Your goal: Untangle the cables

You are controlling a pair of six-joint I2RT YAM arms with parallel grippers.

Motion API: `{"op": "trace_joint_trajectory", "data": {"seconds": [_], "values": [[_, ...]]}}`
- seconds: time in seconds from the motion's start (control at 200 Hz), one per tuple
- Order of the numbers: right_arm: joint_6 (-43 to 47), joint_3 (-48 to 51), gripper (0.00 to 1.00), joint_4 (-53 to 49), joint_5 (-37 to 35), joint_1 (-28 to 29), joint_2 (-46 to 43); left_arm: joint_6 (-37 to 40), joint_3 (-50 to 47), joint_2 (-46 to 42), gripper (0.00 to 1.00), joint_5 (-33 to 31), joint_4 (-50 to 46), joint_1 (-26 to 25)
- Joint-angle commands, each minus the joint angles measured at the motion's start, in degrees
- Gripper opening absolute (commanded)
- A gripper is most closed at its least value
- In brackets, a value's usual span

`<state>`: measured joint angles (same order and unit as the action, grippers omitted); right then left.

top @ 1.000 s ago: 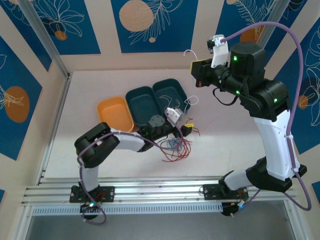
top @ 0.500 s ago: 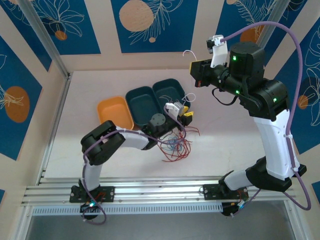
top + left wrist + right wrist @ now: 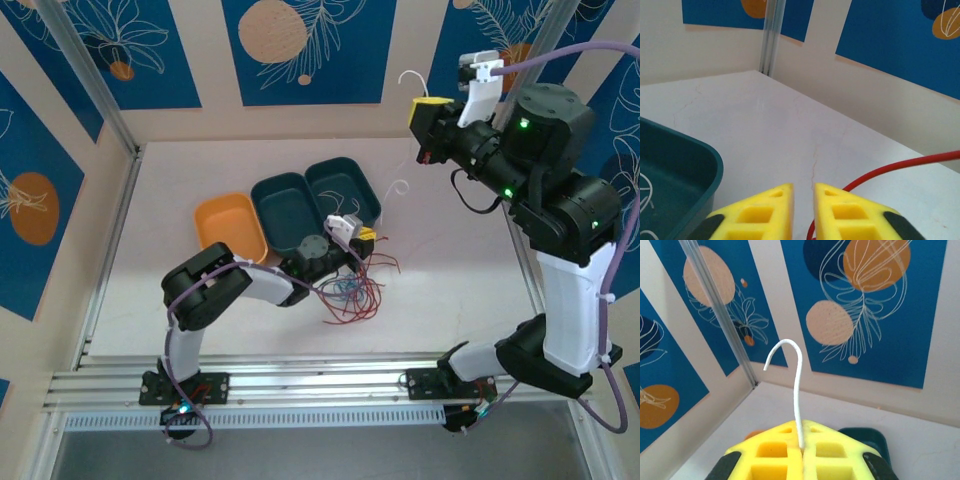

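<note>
Right gripper [image 3: 801,447] is clamped on a white cable [image 3: 796,390], high over the table's [image 3: 450,290] far edge. Left gripper [image 3: 803,200], jaws nearly together around a red cable [image 3: 890,167] mid-table, could drag the whole tangle [image 3: 350,290] along.

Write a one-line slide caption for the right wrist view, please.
Right end effector shut on a white cable whose free end curls upward before a blue patterned wall.

Three trays [image 3: 285,210] side by side — cables [image 3: 355,300] heaped on the table [image 3: 450,260] before them.
</note>
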<state>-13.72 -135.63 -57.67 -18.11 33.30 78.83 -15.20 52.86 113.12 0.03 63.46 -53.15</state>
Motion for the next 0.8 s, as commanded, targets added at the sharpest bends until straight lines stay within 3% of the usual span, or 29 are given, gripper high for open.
{"op": "trace_joint_trajectory", "data": {"seconds": [0.0, 0.07, 0.115, 0.16, 0.255, 0.305, 0.56, 0.795], "values": [[1.94, 0.02, 0.0, 3.33, -3.28, -0.25, -1.39, -1.12, -0.13, 0.26, 0.15, 1.2, 0.72, -0.31], [1.98, 0.11, 0.0, 3.18, -3.05, -0.24, -1.35, -1.23, 0.05, 0.59, 0.15, 1.51, 0.72, -0.29], [1.86, 0.11, 0.0, 3.05, -2.77, -0.24, -1.14, -1.02, 0.18, 0.67, 0.22, 2.99, 1.14, -0.36], [1.72, 0.03, 0.0, 2.76, -2.51, -0.21, -0.83, -0.39, 0.32, 0.6, 0.3, 4.48, 1.89, -0.38], [1.41, -0.15, 0.0, 2.39, -2.07, -0.25, -0.37, 1.87, 0.4, 0.5, 0.62, 5.94, 3.89, -0.56], [1.14, -0.16, 0.0, 2.47, -1.6, -0.29, -0.28, 2.77, 0.26, 0.57, 0.7, 6.08, 5.7, -0.64], [0.21, -1.98, 0.0, 2.09, -0.31, -0.52, 1.08, 4.94, 5.12, 2.59, 0.83, 6.87, 7.26, -0.65], [-1.12, -3.57, 0.0, 1.57, 2.93, -0.48, 1.77, 5.73, 12.34, 6.94, 0.83, 2.96, 2.7, -0.64]]}}
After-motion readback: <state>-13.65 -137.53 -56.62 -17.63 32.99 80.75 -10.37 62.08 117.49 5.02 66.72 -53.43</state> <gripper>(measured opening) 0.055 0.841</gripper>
